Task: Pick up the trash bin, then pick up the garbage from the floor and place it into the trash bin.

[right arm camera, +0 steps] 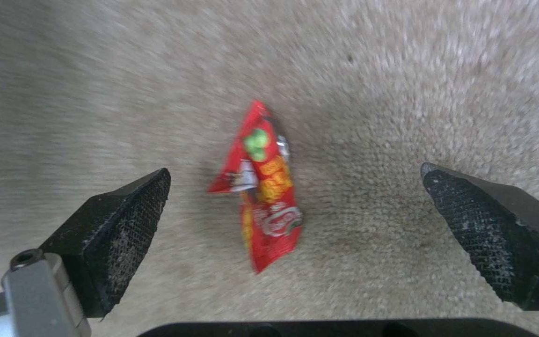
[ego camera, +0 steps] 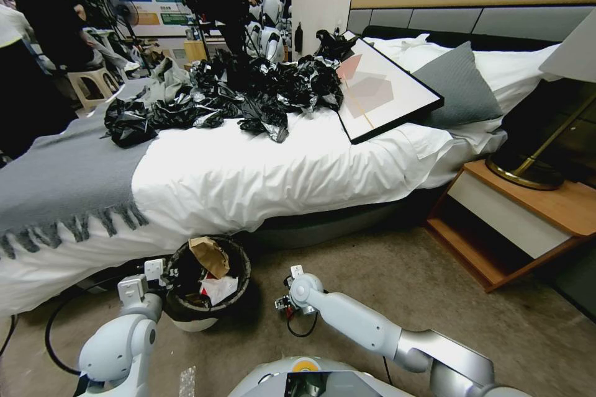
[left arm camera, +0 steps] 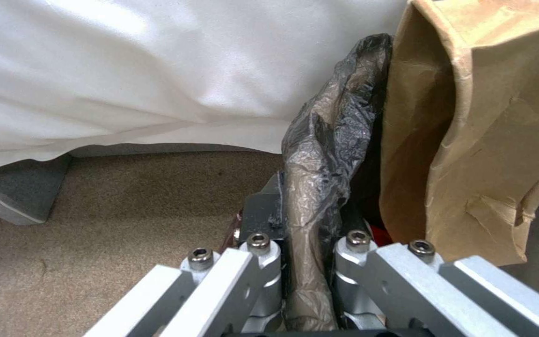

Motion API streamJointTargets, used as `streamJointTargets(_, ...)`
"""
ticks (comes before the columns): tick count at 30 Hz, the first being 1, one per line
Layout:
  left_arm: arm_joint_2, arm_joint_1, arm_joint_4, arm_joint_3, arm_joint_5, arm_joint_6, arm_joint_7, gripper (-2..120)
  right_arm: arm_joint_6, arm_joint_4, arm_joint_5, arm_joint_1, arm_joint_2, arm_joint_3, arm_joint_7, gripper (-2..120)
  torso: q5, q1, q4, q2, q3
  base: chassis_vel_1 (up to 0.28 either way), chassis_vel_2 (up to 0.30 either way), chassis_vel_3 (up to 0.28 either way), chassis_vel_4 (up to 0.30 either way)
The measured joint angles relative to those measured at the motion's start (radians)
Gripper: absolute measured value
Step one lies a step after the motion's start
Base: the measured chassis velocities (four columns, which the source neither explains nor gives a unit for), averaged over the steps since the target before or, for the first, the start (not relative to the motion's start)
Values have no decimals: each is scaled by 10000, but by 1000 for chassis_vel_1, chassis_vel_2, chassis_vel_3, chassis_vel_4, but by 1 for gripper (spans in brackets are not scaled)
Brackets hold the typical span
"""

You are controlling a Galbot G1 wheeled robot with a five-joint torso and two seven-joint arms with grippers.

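Right wrist view: right gripper (right arm camera: 294, 215) spread wide over red wrapper (right arm camera: 263, 187) on carpet — light, crinkly, likely slippery; pinch mid-body. Left gripper (left arm camera: 307, 262) clamps trash bin (ego camera: 186, 313) rim.

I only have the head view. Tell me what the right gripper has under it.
Observer: The right gripper is open, fingers spread wide above a red wrapper lying on the carpet.
Operator: Confirm the left side has the bin.
Observer: The left gripper is shut on the trash bin, its fingers pinching the bag-covered rim.
Operator: Report what sits next to that grip.
Observer: A brown paper bag stands in the bin, close beside the pinched rim.
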Motion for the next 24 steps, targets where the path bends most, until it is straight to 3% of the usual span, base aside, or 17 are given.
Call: streamJointTargets(24,8,-12,36,25,-5,0,33,3,9,-809,-706,-173,383,-92,-192,100,-1,-2,0,2,-2,0,0,0,0)
